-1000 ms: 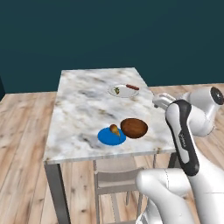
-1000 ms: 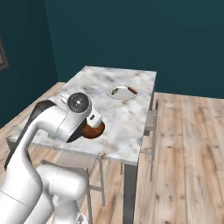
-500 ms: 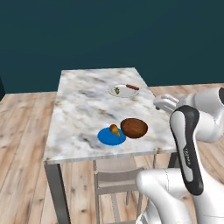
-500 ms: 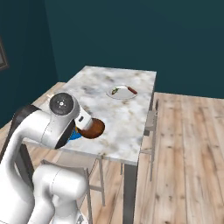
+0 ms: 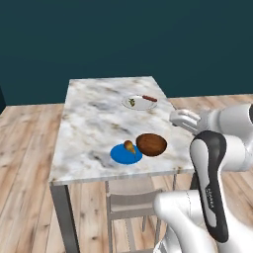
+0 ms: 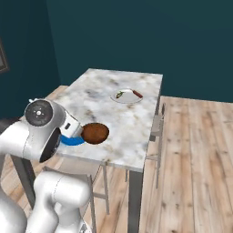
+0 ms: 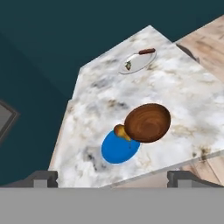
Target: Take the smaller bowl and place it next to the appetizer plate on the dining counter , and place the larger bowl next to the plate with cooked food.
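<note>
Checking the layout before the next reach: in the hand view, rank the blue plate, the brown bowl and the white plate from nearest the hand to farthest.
1. Blue plate, by the near edge.
2. Brown bowl, just beyond it, touching.
3. White plate, far end of the counter.

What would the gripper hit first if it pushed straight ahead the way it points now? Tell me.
Probably the smaller bowl, which sits near the centre of the hand view beside the appetizer plate on the dining counter. Depth is unclear; it might meet the counter's near edge first.

Arm folded back, elbow high; hand (image 7: 112, 179) raised, angled downward, fingertips (image 7: 43, 178) wide apart, empty.
</note>
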Controlling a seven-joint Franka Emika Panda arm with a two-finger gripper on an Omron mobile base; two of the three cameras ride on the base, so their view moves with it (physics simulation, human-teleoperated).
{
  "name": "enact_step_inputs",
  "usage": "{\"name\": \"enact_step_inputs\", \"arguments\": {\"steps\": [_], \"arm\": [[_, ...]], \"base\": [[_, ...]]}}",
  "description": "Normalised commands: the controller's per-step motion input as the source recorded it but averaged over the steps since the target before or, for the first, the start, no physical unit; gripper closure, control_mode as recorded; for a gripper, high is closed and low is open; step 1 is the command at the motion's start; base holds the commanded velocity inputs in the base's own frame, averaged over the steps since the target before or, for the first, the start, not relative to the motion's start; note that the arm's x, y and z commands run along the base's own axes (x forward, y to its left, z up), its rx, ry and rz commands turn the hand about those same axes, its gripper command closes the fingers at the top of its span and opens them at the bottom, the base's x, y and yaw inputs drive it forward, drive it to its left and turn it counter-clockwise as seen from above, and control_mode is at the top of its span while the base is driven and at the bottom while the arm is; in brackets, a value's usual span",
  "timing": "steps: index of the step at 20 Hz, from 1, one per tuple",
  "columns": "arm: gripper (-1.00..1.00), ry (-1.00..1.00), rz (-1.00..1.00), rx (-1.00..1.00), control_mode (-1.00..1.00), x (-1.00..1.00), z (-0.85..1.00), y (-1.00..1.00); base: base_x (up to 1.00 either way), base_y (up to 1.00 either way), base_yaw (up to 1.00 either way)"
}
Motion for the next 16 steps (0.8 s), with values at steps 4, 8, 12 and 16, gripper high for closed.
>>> {"name": "enact_step_inputs", "arguments": {"steps": [4, 8, 12, 16], "arm": [[-1.00, -0.02, 0.00, 0.00, 1.00, -0.20, 0.11, 0.00], [-1.00, 0.00, 0.00, 0.00, 1.00, 0.00, 0.00, 0.00], [-1.00, 0.00, 0.00, 0.00, 1.00, 0.00, 0.00, 0.00], [-1.00, 0.00, 0.00, 0.00, 1.00, 0.00, 0.00, 0.00]], "base": [[-0.53, 0.00, 0.00], [-0.92, -0.43, 0.00], [-1.00, -0.41, 0.00], [-1.00, -0.19, -0.04]]}}
